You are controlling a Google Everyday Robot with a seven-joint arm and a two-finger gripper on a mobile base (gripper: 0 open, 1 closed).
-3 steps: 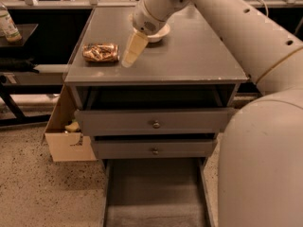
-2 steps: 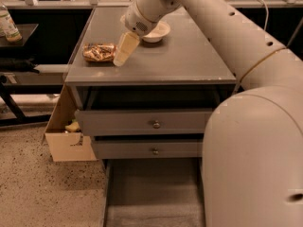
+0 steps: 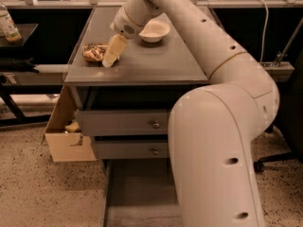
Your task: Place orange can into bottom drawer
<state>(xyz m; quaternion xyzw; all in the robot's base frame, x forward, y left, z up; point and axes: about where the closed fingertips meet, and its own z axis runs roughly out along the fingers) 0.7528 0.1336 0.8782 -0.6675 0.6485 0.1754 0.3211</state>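
Observation:
The orange can (image 3: 94, 52) lies on its side on the grey cabinet top (image 3: 151, 63), near the left edge. My gripper (image 3: 110, 59) points down over the can's right part, its cream fingers (image 3: 113, 50) touching or almost touching the can's right end. The bottom drawer (image 3: 137, 193) is pulled out at floor level below the two knobbed drawers; its grey floor shows left of my arm, and my arm hides its right part.
A cream bowl (image 3: 154, 30) stands on the cabinet top behind the gripper. An open cardboard box (image 3: 66, 136) sits on the floor left of the cabinet. A bottle (image 3: 8, 27) stands on a dark side table at the far left. My large white arm fills the right.
The gripper has moved left across the cabinet top and now stands over the can's right part. The can has not moved. The view has not shifted.

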